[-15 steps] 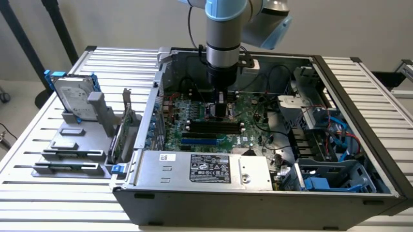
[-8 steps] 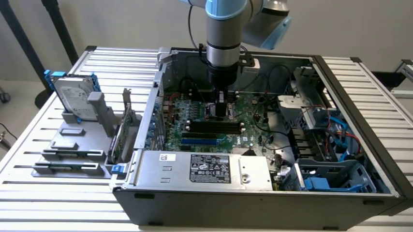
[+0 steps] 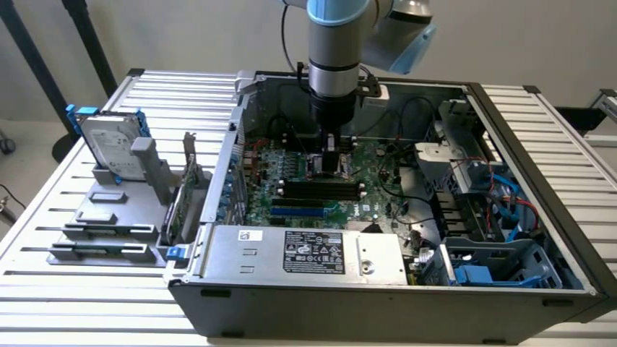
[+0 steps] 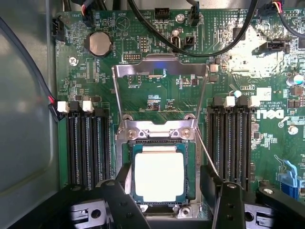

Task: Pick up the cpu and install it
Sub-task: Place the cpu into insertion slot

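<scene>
The cpu [image 4: 159, 175], a flat square chip with a pale silver top, lies inside the motherboard socket [image 4: 159, 133]. The socket's metal load plate [image 4: 162, 71] is swung up and open behind it. My gripper [image 4: 167, 188] hangs right above the chip, open. Its black fingers [image 4: 121, 188] stand on either side of the chip, and a gap shows between the chip and the other finger. In the exterior view the gripper [image 3: 333, 163] reaches straight down into the open computer case [image 3: 386, 289], over the middle of the green motherboard [image 3: 376, 184].
Black memory slots [image 4: 88, 143] flank the socket on both sides. Black cables [image 4: 214, 47] arc over the board behind it. A power supply [image 3: 308, 249] fills the case's near side. A hard drive with blue rails [image 3: 108, 141] stands on a grey holder at the exterior view's left.
</scene>
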Available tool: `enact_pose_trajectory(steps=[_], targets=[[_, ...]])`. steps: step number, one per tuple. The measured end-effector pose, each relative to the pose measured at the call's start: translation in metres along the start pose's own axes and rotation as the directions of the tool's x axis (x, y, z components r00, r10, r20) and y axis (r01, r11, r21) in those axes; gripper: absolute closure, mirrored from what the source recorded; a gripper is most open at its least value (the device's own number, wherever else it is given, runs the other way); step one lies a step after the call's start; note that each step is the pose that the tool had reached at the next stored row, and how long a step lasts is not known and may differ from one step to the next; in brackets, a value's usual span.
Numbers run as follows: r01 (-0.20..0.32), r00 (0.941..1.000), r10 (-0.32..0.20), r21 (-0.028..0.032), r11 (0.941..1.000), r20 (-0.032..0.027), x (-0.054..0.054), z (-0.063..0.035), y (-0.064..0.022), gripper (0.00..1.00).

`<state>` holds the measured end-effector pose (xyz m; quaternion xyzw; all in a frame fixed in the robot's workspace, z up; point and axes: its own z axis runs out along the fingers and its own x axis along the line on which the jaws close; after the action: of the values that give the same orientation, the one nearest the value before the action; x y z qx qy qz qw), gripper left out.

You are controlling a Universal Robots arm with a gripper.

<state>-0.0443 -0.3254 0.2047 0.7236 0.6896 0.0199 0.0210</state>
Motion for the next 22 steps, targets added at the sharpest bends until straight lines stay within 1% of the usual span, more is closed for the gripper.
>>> enact_pose_trajectory(steps=[1, 2, 4, 7, 12, 13, 14, 16, 17, 18, 19, 20, 22], targets=[[0.000, 1.0000, 0.000, 0.0002, 1.0000, -0.0046, 0.000, -0.0001, 0.0000, 0.31], [0.000, 1.0000, 0.000, 0.0002, 1.0000, -0.0080, 0.000, -0.0001, 0.0001, 0.31], [-0.001, 0.9999, 0.001, 0.0005, 1.0000, -0.0132, 0.000, -0.0003, 0.0001, 0.31], [-0.001, 0.9999, 0.001, 0.0006, 1.0000, -0.0172, 0.000, -0.0005, 0.0000, 0.31], [-0.001, 0.9998, 0.001, 0.0009, 1.0000, -0.0218, 0.000, -0.0028, -0.0002, 0.31], [-0.001, 0.9997, 0.001, 0.0010, 1.0000, -0.0229, 0.000, -0.0035, -0.0003, 0.40], [-0.001, 0.9997, 0.001, 0.0010, 1.0000, -0.0238, 0.000, -0.0041, -0.0005, 0.40], [-0.001, 0.9997, 0.001, 0.0011, 1.0000, -0.0262, 0.000, -0.0053, -0.0011, 0.52], [-0.002, 0.9996, 0.002, 0.0012, 1.0000, -0.0278, 0.000, -0.0060, -0.0019, 0.52], [-0.002, 0.9996, 0.002, 0.0013, 1.0000, -0.0291, 0.000, -0.0067, -0.0031, 0.58], [-0.002, 0.9995, 0.002, 0.0013, 1.0000, -0.0304, 0.000, -0.0074, -0.0049, 0.64], [-0.002, 0.9995, 0.002, 0.0013, 1.0000, -0.0317, 0.000, -0.0082, -0.0073, 0.64], [-0.002, 0.9994, 0.002, 0.0015, 1.0000, -0.0336, -0.001, -0.0095, -0.0135, 0.76]])
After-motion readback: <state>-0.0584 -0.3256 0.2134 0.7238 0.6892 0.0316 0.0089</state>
